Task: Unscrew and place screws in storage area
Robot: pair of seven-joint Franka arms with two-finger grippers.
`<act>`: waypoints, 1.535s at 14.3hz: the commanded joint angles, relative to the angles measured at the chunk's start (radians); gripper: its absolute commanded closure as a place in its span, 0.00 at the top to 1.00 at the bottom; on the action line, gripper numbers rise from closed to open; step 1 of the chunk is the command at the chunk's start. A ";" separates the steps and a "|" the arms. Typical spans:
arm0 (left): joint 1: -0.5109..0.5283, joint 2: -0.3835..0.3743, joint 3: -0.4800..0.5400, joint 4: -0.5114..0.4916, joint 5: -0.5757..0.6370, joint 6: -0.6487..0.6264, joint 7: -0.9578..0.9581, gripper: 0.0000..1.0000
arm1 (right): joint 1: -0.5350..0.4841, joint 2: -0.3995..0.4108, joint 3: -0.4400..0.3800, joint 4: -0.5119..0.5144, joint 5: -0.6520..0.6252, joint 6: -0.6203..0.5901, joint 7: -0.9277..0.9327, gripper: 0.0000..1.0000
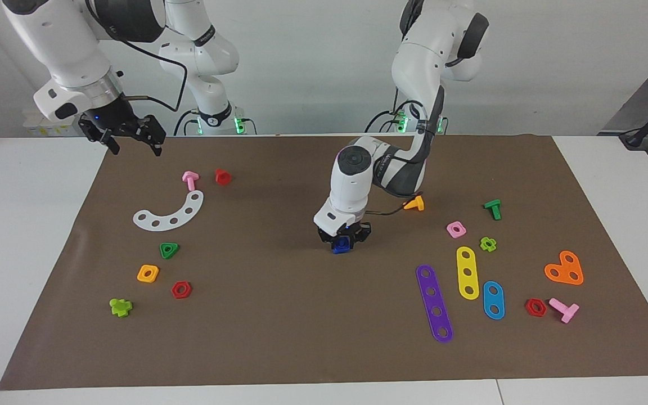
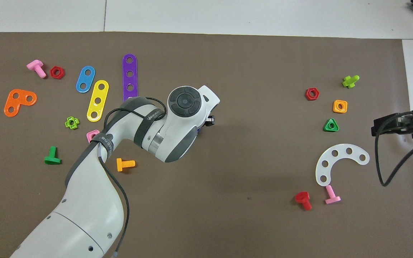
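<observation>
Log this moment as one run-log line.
left hand: low mid-mat, on blue piece | right hand: waiting, raised over mat edge

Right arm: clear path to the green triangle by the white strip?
Probably yes. The right gripper hangs above the mat's edge, and nothing stands over the green triangle; the white strip lies flat beside it.

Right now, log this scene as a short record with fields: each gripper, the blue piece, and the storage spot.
left gripper: low at mid-mat, fingers closed around the small dark-blue plastic piece
right gripper: waits raised over the brown paper mat edge at the right arm's end, holding nothing
storage area: white curved holed strip, green triangle piece, orange square piece, red hexagon piece
blue piece placed: not yet
</observation>
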 commanded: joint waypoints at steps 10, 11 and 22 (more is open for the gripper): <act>-0.003 0.060 0.013 0.218 0.014 -0.223 -0.011 0.46 | -0.013 -0.036 0.000 -0.046 0.008 0.009 -0.038 1.00; 0.017 0.060 0.013 0.250 0.009 -0.266 -0.008 0.45 | -0.013 -0.036 0.000 -0.044 0.006 0.009 -0.038 1.00; 0.367 -0.131 0.012 -0.039 -0.069 -0.290 0.525 0.43 | 0.007 0.139 0.227 0.092 0.000 0.162 0.293 1.00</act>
